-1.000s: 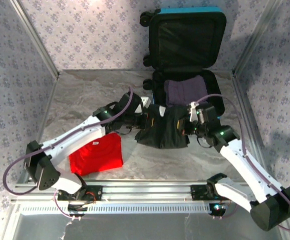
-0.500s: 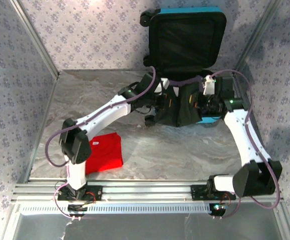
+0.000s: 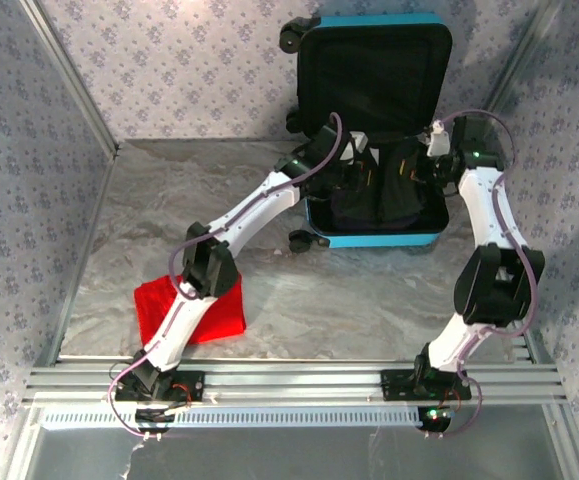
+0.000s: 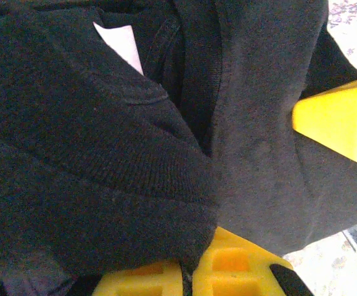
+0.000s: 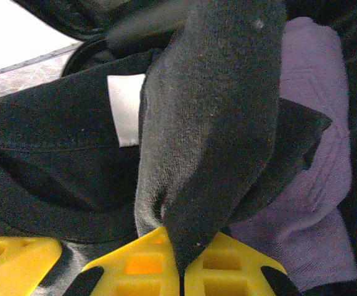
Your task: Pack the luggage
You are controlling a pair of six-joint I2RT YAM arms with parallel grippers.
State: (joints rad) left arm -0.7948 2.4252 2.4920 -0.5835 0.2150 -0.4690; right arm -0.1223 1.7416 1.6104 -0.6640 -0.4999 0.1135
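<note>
Marble tabletop [image 3: 169, 200], luggage [image 3: 374, 238] lying open by the far wall.
I am clamping left gripper [image 4: 193, 274] and right gripper [image 5: 179, 262] on a black garment [image 5: 209, 123], apparently over purple clothing [image 5: 326, 154] inside.

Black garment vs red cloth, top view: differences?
The black garment hangs bunched over the open luggage; the red cloth lies flat on the table. The black garment is held up; the red cloth is loose, partly hidden by the left arm. Both are fabric.

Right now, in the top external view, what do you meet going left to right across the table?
Red cloth → left hand → black garment → right hand.
</note>
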